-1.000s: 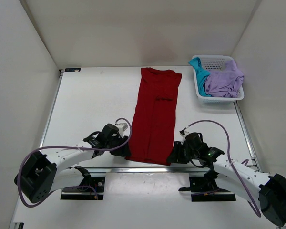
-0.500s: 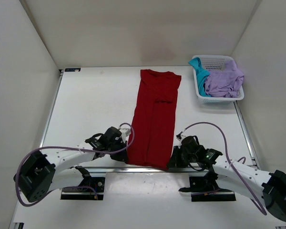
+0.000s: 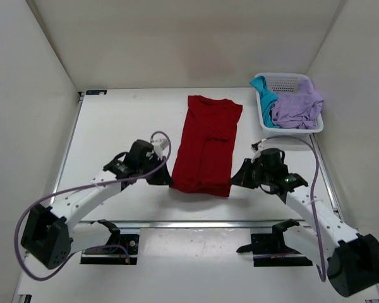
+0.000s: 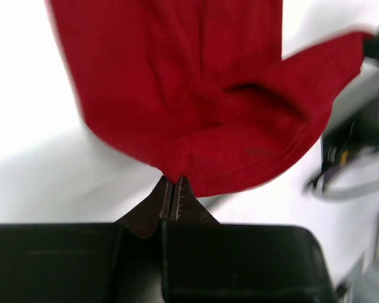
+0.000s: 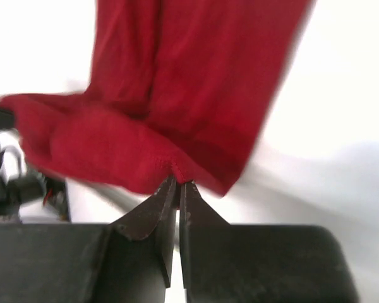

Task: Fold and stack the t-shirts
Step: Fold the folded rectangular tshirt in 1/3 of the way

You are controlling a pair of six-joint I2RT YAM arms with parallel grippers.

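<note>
Two pinch grips are on, one per hem corner. Left jaws are clenched on the 7 o'clock corner of the red t-shirt (image 3: 206,148), right jaws clenched on its 5 o'clock corner. Both wrist views show tips closed tight with red fabric bunched right at them. The shirt sits mid-tabletop (image 3: 120,126) as a long narrow strip, sides already folded in, collar end flat toward 12 o'clock and hem end toward 6 o'clock between the two arms. The hem span sags and bellies between the grips, so it looks lifted off the surface, though I can't confirm the clearance. My read: we're in the crosswise fold, hem going over to collar. Next move needs both corners travelling toward 12 o'clock at matched pace and matched height, with the edge kept taut enough not to skew. Then lay the hem down square on the collar end before letting go. Risk is one side leading and the fold landing crooked. The teal t-shirt (image 3: 264,95) and lavender t-shirt (image 3: 295,106) are heaped unfolded in the white mesh basket (image 3: 290,131) at 2 o'clock, well apart from the red one, so two shirts and the stacking remain. Brands, labels, writing: none readable in any view, and no tag or print is visible on the red fabric. Wrist views are a bit blurred.
</note>
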